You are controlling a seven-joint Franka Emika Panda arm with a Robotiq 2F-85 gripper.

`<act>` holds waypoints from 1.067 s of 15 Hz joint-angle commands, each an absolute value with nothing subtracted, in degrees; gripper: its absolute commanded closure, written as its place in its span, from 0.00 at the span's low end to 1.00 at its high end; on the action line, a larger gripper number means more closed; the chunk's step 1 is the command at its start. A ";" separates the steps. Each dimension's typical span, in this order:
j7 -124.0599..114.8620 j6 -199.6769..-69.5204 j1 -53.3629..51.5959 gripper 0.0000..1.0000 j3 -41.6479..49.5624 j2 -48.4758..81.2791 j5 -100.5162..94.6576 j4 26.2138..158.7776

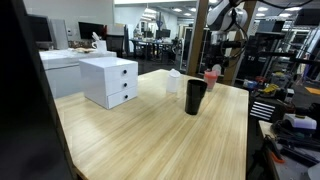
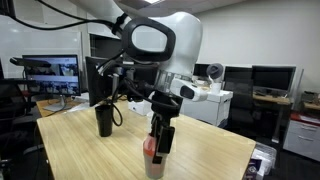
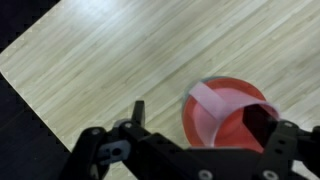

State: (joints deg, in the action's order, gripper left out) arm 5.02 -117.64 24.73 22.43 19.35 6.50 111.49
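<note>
Gripper [image 2: 160,140] hangs straight down over a red cup [image 2: 152,158], which stands upright on the wooden table [image 2: 70,150] close to its near edge in that exterior view. In an exterior view from across the room, the same red cup [image 1: 211,76] sits at the far right of the tabletop, under the arm.

The wrist view looks down into the cup [image 3: 235,125], and the fingers [image 3: 138,110] stand spread wide, one to the left of the rim and one over the opening. They pinch nothing. The cup rests on its own base, so the table carries it, not the robot. Whether either finger brushes the wall is hard to tell, but the gap looks wider than the cup.

A pale strip [image 3: 213,102] lies inside, slanting from the rim towards the middle. It leans that way probably because the cup wall props it up.

A tall black cup [image 2: 104,120] stands upright further left and well apart from the gripper, likely far enough that the arm does not knock it. A white drawer unit [image 1: 110,80] sits at the left of the table, well away from both cups, leaving bare wood around the red one.
</note>
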 commanded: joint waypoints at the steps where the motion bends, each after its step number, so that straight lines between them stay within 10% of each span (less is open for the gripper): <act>1: 3.55 -121.39 25.31 0.00 22.13 18.67 5.83 114.62; 4: 2.96 -123.91 25.40 0.05 22.29 18.79 6.26 116.31; 5: 2.51 -124.55 25.37 0.27 22.37 18.81 6.29 116.66; 16: 0.00 -127.92 24.96 0.96 22.02 17.78 6.96 115.35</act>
